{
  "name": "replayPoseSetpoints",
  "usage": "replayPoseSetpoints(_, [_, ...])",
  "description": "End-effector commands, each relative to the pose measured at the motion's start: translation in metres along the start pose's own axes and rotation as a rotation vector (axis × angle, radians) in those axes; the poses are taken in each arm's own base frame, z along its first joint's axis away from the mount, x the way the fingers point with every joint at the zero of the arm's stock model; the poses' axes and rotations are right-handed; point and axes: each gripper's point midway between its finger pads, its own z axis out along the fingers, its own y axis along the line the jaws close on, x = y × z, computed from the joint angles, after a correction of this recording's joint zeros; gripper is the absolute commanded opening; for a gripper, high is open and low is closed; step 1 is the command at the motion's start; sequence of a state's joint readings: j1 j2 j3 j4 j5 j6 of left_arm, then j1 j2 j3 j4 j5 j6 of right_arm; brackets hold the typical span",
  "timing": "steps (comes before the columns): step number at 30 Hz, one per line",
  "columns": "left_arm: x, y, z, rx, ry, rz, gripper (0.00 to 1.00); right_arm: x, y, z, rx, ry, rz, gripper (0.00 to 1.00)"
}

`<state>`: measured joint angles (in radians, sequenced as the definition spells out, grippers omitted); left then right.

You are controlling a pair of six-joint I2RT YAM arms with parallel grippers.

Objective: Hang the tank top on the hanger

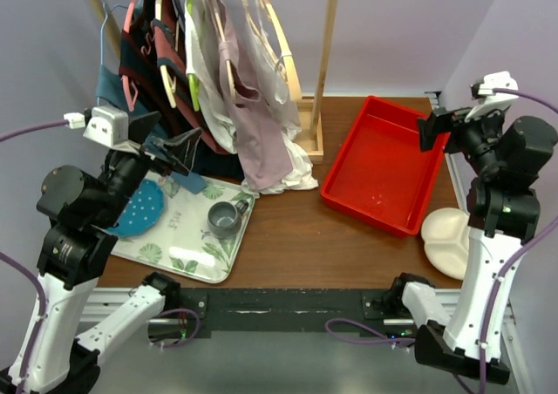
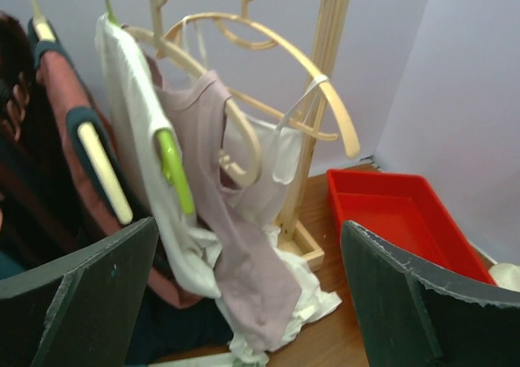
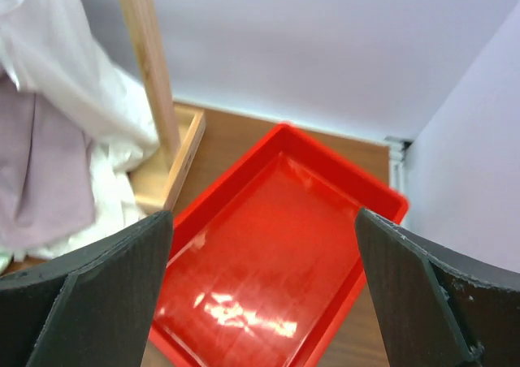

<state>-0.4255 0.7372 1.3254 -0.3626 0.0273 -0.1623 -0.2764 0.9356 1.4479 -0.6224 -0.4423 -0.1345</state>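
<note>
The tank top [image 2: 268, 168] hung on the hanger [image 2: 329, 99] at the rack [image 2: 333, 26], a strap looped over one hanger arm so it could stay up unaided. The left jaws and right jaws both gaped fully, gripping nothing, apparently because the job looked finished.

Thin white tank top [image 2: 262, 166] hangs by a strap from the curved cream hanger [image 2: 339, 111].
</note>
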Motion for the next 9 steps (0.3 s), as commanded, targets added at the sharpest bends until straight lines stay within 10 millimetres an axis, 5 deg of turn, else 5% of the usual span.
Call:
replayPoseSetpoints(1, [0.02, 0.024, -0.014, -0.112, 0.048, 0.056, 1.0, -0.022, -0.007, -0.018, 0.087, -0.015, 0.061, 0.99])
replayPoseSetpoints(9, [0.02, 0.025, -0.02, -0.12, 0.047, 0.064, 1.0, -0.043, -0.001, -0.036, 0.097, -0.07, 0.073, 0.98])
